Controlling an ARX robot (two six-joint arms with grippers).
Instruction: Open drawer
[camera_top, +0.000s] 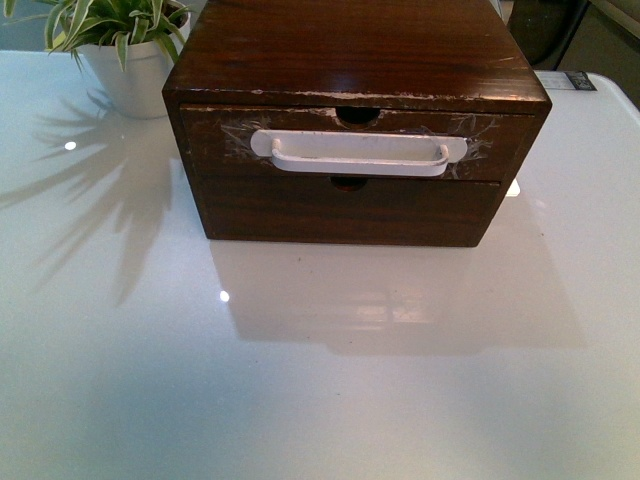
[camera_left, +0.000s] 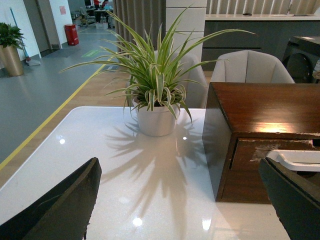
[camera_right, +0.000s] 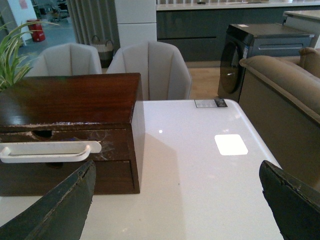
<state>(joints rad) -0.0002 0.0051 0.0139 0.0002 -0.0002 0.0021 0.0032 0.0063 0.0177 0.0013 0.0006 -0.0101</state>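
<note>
The drawer (camera_top: 205, 150) is seen shut, as the upper front of the wooden chest (camera_top: 350, 50) on the white surface (camera_top: 320, 380). A white handle (camera_top: 358, 152) is taped across it so that a grip is offered. The left claw (camera_left: 178, 164) and right claw (camera_right: 177, 166) are held spread open and empty, short of the chest, likely readied for approach.

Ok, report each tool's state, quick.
Left tool: open, holding nothing.
Right tool: open, holding nothing.
</note>
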